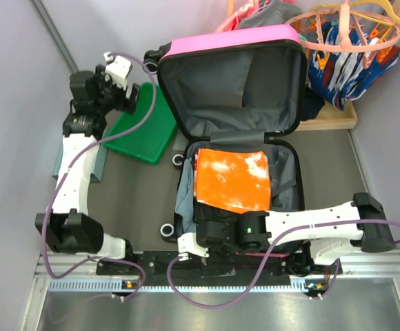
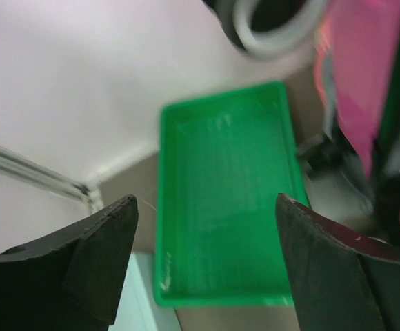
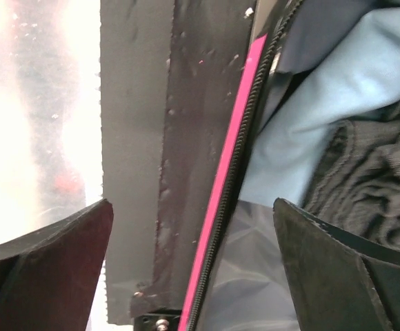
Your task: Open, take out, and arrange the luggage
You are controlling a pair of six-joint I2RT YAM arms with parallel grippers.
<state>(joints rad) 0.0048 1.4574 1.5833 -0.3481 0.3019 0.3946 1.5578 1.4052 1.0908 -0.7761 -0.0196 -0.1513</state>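
The luggage (image 1: pixel 231 83) fills mid-table, its raised lid walling off the far side. The right arm (image 1: pixel 324 219) lies across the near rim, barring entry there. From above, the orange garment (image 1: pixel 231 181) is reachable. The green tray (image 1: pixel 148 134) left of it appears unobstructed, though the wrist view is blurred

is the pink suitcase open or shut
Open: the hot-pink hard-shell suitcase has its lid swung back, grey lining showing, orange-and-white cloth inside.
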